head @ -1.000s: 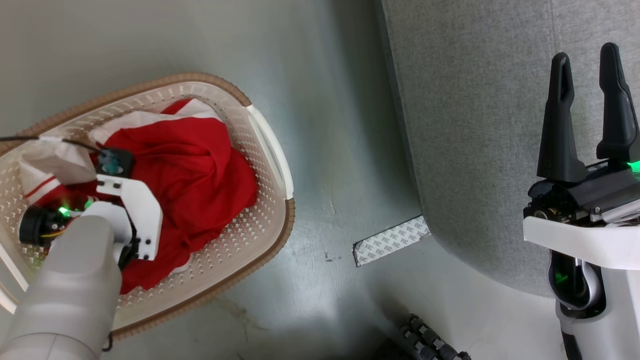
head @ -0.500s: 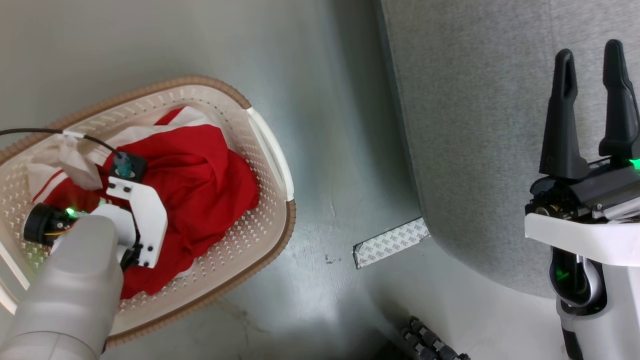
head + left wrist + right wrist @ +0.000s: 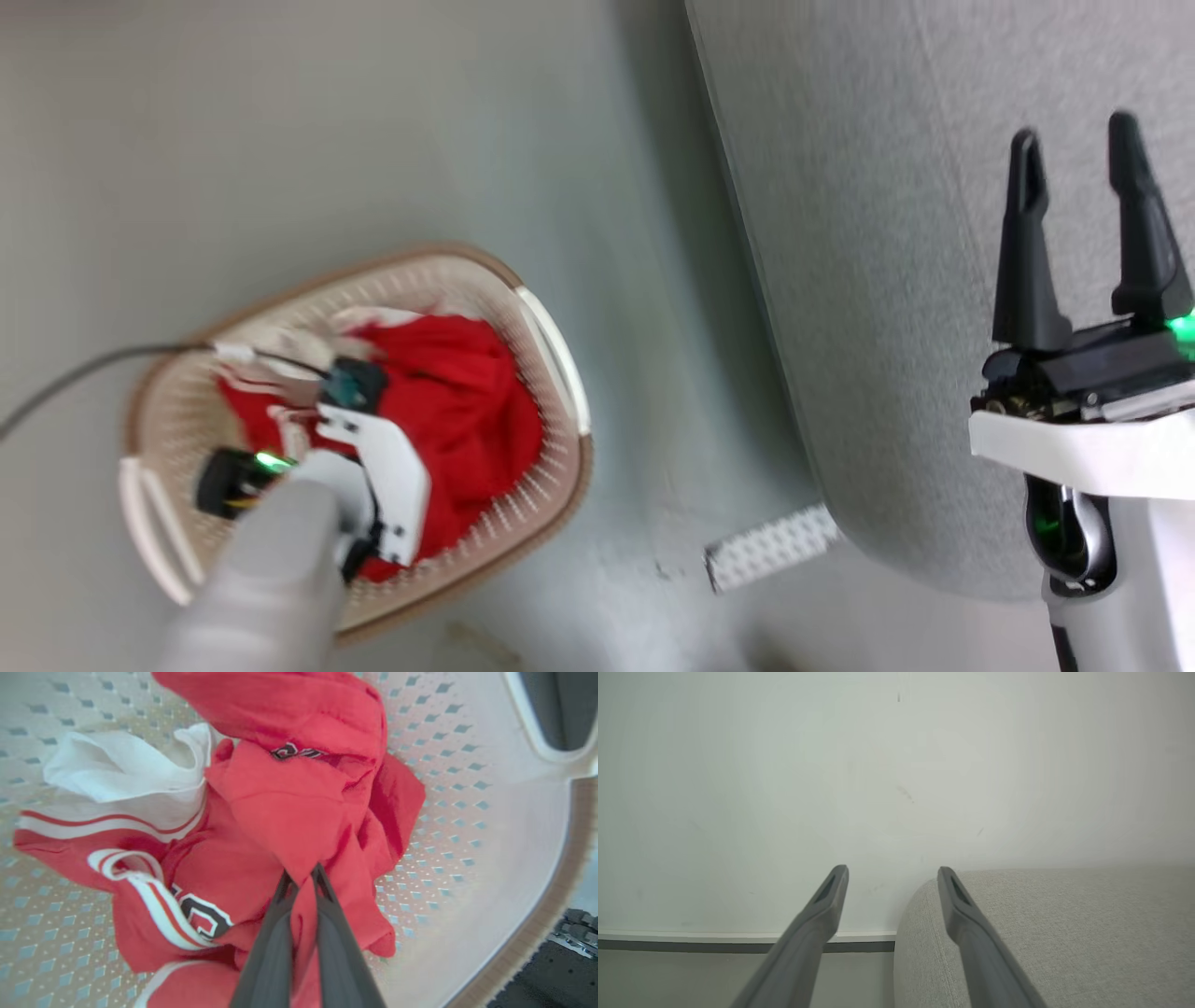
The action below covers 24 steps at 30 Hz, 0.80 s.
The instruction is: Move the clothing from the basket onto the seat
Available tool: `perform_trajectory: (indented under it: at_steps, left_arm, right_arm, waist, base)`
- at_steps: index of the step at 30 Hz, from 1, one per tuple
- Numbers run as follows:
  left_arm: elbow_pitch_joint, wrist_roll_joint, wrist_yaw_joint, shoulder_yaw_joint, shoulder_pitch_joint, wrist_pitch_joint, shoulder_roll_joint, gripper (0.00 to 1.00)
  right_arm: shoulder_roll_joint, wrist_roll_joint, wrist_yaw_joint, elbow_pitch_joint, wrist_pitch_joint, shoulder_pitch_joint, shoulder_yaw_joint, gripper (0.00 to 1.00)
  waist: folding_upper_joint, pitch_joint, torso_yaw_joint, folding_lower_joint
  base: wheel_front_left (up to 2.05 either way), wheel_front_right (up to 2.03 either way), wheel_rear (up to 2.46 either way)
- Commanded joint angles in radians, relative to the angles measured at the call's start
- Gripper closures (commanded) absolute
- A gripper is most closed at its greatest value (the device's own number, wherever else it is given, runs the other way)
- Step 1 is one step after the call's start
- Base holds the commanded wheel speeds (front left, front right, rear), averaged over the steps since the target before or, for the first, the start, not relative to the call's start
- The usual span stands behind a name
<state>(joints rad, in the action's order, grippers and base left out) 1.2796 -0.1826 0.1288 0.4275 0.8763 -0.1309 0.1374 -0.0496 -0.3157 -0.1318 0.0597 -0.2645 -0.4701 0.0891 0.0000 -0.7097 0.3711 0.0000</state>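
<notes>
The red clothing (image 3: 467, 411) with white panels lies bunched in the cream basket (image 3: 551, 467) on the floor at the lower left of the head view. My left arm reaches down into the basket. In the left wrist view my left gripper (image 3: 301, 872) is shut on a fold of the red clothing (image 3: 289, 812), above the perforated basket wall (image 3: 467, 826). My right gripper (image 3: 1074, 154) stands open over the light grey seat (image 3: 868, 280) at the right. The right wrist view shows my right gripper (image 3: 892, 879) open, with nothing between its fingers, and the seat (image 3: 1064, 928) below it.
A strip of printed tape (image 3: 770, 551) lies on the grey floor between basket and seat. A black cable (image 3: 84, 373) runs from the left arm across the basket rim. A pale wall (image 3: 878, 788) rises behind the seat.
The head camera has moved, so the basket now sits lower and smaller in the picture and the frame is blurred. The left wrist sits further right over the clothing in the basket.
</notes>
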Motion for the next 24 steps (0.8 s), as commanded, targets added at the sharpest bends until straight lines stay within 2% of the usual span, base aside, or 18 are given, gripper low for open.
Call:
perform_trajectory:
  at_steps: [1,5,13,24]
  left_arm:
    - [-0.004,-0.009,0.002,0.003,-0.020,0.014,-0.002,1.00]
    - [-0.022,-0.055,0.000,0.047,-0.073,0.070,-0.034,1.00]
    - [-0.096,-0.183,0.000,0.139,-0.182,0.154,-0.061,1.00]
    - [-0.252,-0.344,0.000,0.254,-0.289,0.271,-0.037,1.00]
  right_arm:
    - [-0.002,0.011,0.002,-0.008,0.000,0.013,-0.006,0.00]
    - [-0.002,0.038,0.002,-0.035,0.000,0.038,-0.006,0.00]
    - [-0.002,0.065,0.002,-0.096,0.000,0.110,-0.012,0.00]
    - [-0.002,0.069,0.002,-0.146,0.000,0.224,-0.022,0.00]
  waist:
    - [0.0000,0.108,-0.071,0.0000]
    - [0.0000,0.218,-0.118,0.0000]
    - [0.0000,0.418,-0.203,0.0000]
    - [0.0000,0.636,-0.273,0.0000]
  base:
    - [0.00,0.00,0.00]
    - [0.00,0.00,0.00]
    - [0.00,0.00,0.00]
    - [0.00,0.00,0.00]
